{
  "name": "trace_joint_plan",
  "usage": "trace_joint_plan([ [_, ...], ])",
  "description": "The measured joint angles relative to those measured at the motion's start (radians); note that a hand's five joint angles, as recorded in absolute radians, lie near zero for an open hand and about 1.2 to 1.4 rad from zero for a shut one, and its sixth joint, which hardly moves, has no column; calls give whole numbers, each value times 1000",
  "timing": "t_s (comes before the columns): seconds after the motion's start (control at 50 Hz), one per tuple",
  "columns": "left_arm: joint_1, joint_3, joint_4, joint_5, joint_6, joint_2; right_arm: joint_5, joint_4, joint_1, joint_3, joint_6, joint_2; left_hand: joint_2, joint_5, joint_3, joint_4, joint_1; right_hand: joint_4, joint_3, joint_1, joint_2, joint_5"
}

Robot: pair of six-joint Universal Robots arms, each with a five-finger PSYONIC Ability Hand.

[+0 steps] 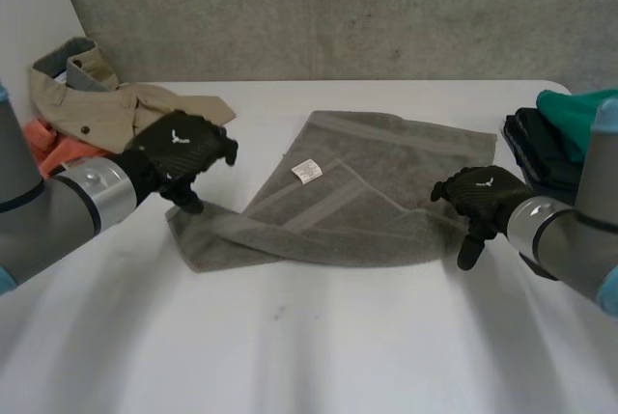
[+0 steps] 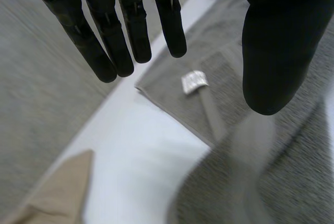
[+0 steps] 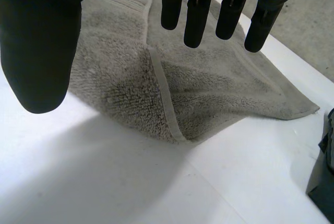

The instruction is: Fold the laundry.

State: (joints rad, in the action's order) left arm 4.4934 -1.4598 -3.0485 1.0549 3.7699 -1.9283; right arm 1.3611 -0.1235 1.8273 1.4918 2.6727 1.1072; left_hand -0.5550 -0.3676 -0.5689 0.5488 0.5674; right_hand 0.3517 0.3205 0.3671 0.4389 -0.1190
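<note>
One towel (image 1: 357, 197) lies in the middle of the bench (image 1: 319, 337), its near edge rolled over on itself, so I judge you have a rough first fold at best. Your left hand (image 1: 183, 155) hovers at the towel's left end and your right hand (image 1: 483, 197) at its lower-right corner. The fingers of both are straight and spread, holding nothing. The clothes heap (image 1: 97, 105) at upper left looks unfolded, and a stack (image 1: 546, 139) sits at the right edge.

A test lab, not a home: a white table (image 1: 309, 356) stood against a bare concrete wall (image 1: 338, 9), beige clothes (image 1: 97, 105) and dark folded clothes (image 1: 539, 149) piled at its ends.
</note>
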Motion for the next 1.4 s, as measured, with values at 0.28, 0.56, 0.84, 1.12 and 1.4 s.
trace_joint_plan([
  [0.28,-6,236,190,11,147,-317,-5,261,1,52,-8,-126,-132,-138,-118,135,127,21,42,19,3,-75],
  [0.56,-55,316,217,130,146,-353,8,351,-4,77,28,-101,-639,-619,-617,644,582,838,864,696,735,-870],
  [0.84,-141,201,212,181,-221,197,-6,250,-118,-59,129,281,-639,-619,-617,644,582,840,867,759,735,-889],
  [1.12,-210,140,212,218,-505,439,-41,331,56,-681,180,-66,-639,-619,-617,644,582,841,867,759,735,-895],
  [1.4,-230,133,212,288,-602,448,11,465,281,-848,285,-460,-640,-619,-617,644,582,-115,-92,-143,-218,66],
])
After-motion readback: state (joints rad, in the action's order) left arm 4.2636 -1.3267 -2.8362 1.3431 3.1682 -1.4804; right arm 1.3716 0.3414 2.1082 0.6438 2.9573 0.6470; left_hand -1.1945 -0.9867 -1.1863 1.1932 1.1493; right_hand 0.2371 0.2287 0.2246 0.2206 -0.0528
